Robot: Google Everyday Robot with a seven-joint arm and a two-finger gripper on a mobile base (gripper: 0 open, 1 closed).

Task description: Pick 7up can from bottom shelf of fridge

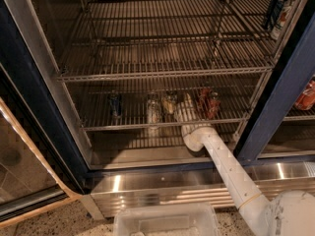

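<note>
Low on bottom shelf [123, 127], reaches end effector [186, 111] between 7up can [170, 102] and red cans [207, 103], grip state unreadable; may topple either.

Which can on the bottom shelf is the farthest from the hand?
The dark blue can, alone at the left; the hand is between the 7up can and the red cans.

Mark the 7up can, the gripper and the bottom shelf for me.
7up can [170, 103]: camera view, its side.
gripper [186, 108]: camera view, its tip, above the shelf, right of the can.
bottom shelf [128, 126]: camera view, front rail.
</note>
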